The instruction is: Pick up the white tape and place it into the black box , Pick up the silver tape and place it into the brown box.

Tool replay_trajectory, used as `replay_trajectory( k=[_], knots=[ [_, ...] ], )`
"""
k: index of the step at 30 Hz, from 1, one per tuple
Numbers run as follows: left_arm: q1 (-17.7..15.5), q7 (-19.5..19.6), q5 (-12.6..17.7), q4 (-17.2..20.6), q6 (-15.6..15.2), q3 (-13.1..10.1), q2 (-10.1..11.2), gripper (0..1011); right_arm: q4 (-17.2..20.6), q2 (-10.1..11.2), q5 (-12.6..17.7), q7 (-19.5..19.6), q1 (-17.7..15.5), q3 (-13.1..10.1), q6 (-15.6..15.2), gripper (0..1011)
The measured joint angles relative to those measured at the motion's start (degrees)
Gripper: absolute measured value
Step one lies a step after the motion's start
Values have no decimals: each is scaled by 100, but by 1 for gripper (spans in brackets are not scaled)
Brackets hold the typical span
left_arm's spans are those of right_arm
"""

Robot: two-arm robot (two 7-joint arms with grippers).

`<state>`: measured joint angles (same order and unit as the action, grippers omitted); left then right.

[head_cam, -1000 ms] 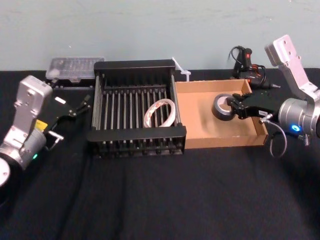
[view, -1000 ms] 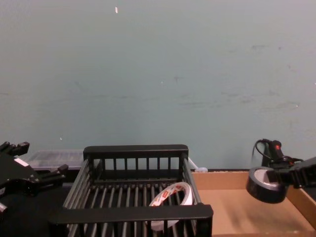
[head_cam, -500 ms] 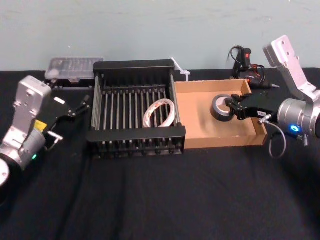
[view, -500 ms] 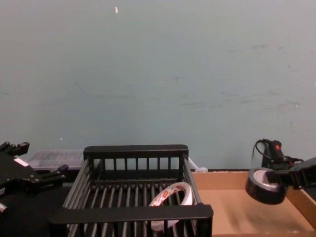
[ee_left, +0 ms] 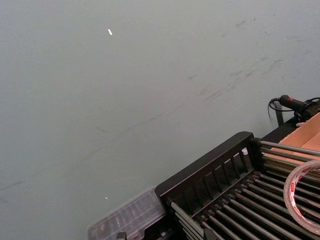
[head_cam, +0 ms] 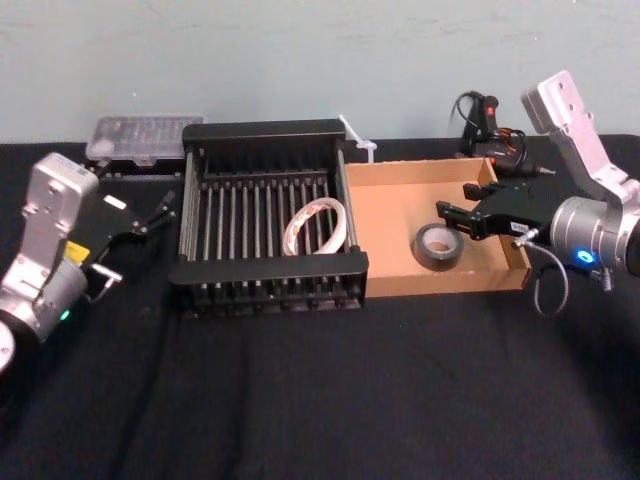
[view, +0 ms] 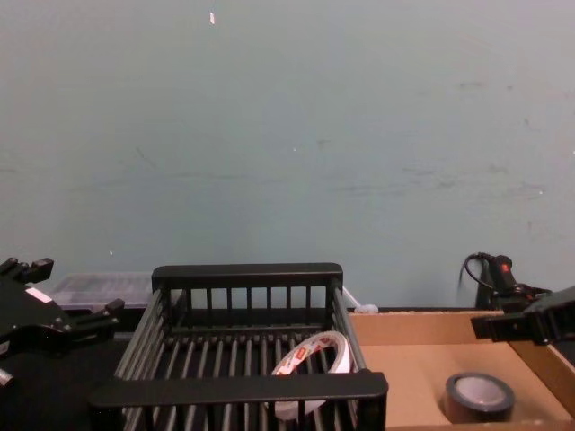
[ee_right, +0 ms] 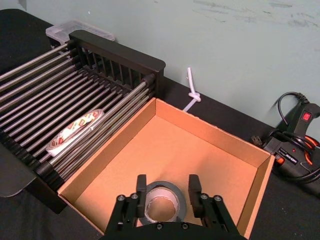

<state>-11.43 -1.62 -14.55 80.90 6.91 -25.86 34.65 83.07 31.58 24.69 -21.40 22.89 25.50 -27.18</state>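
The silver tape lies flat on the floor of the brown box, near its front wall. My right gripper hovers just above it, open, with a finger to each side and touching nothing. The white tape leans on the bars inside the black box. My left gripper rests open to the left of the black box.
A clear plastic case sits behind the black box at the left. A glue gun with its cable lies behind the brown box. A white zip tie lies between the boxes at the back. Black cloth covers the table.
My right gripper has opened and the silver tape has dropped from it onto the brown box's floor. The left arm has stayed put.
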Motion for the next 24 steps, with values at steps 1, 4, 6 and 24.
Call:
replay_trajectory(
  k=[1,4,6,24],
  knots=[
    [0,0,0,0,0,0,0,1002,1,1,1,-1,0,0,0,509],
    [0,0,0,0,0,0,0,1001,1,2,1,-3,0,1,0,616],
    [0,0,0,0,0,0,0,1001,2,2,1,-3,0,1,0,693],
    [0,0,0,0,0,0,0,1001,2,2,2,-2,0,0,0,1002]
  ],
)
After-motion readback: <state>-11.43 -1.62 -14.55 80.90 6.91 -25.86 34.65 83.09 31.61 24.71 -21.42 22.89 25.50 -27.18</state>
